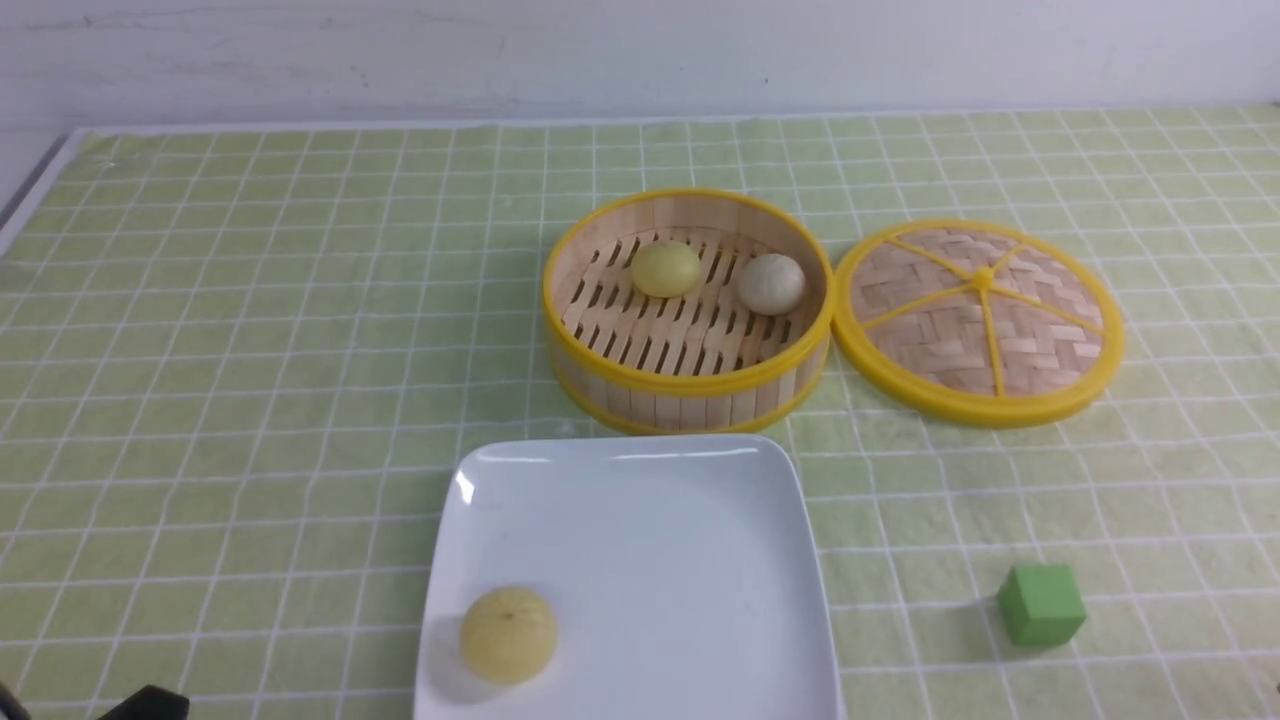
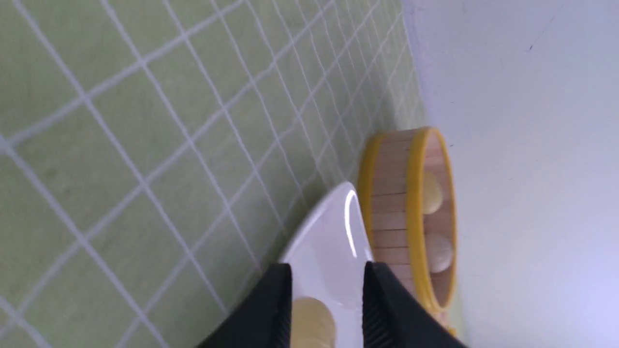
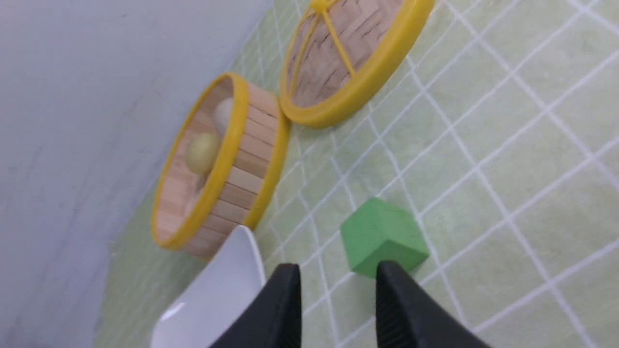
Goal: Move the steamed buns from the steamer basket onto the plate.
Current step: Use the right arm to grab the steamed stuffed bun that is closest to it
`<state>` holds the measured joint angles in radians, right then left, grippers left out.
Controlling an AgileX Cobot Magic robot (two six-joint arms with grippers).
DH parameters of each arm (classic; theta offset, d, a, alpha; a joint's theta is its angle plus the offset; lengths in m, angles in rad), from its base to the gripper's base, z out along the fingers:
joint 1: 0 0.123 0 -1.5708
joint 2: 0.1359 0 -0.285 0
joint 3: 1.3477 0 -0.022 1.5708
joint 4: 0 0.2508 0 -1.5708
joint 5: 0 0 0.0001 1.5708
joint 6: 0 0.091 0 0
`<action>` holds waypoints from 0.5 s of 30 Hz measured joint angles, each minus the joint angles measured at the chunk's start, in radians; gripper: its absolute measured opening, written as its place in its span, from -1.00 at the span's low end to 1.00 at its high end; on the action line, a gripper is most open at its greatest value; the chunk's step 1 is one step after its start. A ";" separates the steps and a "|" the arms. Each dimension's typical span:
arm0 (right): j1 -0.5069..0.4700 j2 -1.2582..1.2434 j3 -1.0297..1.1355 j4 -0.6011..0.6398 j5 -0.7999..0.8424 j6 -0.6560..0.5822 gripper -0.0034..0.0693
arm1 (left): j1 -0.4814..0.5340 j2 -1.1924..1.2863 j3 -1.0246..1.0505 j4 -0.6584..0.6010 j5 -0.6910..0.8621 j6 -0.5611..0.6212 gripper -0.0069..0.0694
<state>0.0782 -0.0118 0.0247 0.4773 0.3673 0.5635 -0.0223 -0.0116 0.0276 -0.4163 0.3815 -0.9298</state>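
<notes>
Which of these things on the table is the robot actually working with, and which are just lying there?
Job: steamer basket, yellow bun and off-white bun inside it, plate, third bun on it.
Lying about: woven lid, green cube.

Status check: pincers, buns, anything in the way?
Left pincer, right pincer open, empty. One bun on plate; yellow bun, pale bun in basket. Nothing blocking.

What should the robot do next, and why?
Probably reach the left pincer, which is open and empty, forward to the pale yellow bun in the steamer basket. Only one bun lies on the plate. The yellow one and an off-white bun sit in the basket, waiting to be moved.
</notes>
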 joint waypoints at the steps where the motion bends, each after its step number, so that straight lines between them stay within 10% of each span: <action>1: 0.000 0.000 0.000 0.017 -0.002 0.002 -0.24 | 0.000 0.000 0.000 -0.010 0.000 -0.011 -0.19; 9: 0.000 0.000 -0.037 0.036 -0.062 -0.107 -0.34 | 0.000 0.000 0.000 0.031 -0.037 0.015 -0.20; 15: 0.000 0.084 -0.282 -0.047 0.066 -0.340 -0.81 | 0.000 0.008 -0.074 0.066 0.106 0.194 -0.42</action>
<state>0.0782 0.0724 -0.2574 0.4304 0.4333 0.2239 -0.0223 -0.0040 -0.0463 -0.3503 0.4879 -0.7361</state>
